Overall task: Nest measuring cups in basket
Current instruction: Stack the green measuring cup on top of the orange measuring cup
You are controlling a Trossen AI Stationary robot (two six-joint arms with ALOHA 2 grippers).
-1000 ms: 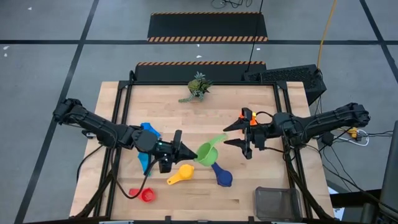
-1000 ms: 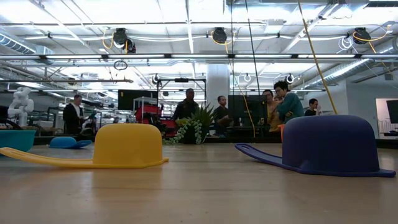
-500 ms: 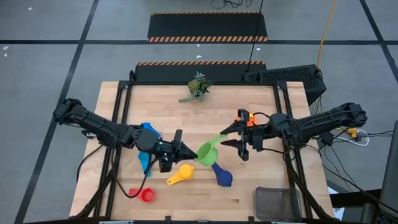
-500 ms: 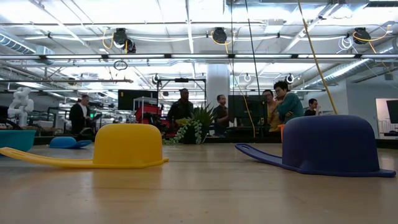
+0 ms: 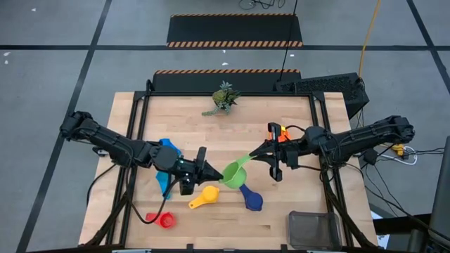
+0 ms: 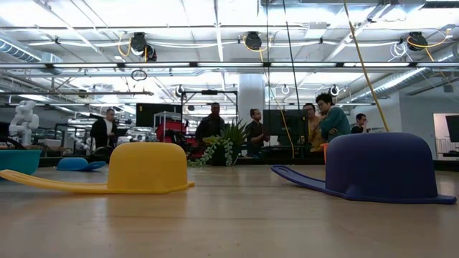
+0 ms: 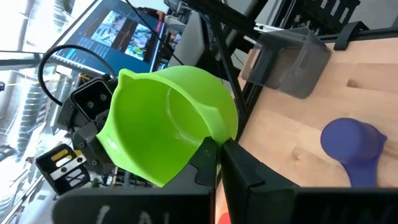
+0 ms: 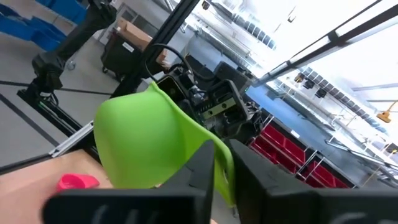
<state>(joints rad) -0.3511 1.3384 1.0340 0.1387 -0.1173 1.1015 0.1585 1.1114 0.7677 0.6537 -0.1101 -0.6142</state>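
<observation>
Since a second ago the right gripper has barely moved, and its jaws, then apart, now pinch the handle of the green cup. Left gripper has its jaws clamped on that cup's rim, holding it above the counter centre. Yellow cup and dark blue cup lie just beyond at 6 o'clock; the basket sits at 4 o'clock.

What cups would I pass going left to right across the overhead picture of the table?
Light blue cup → red cup → yellow cup → green cup, held between both grippers → dark blue cup → orange cup.
</observation>
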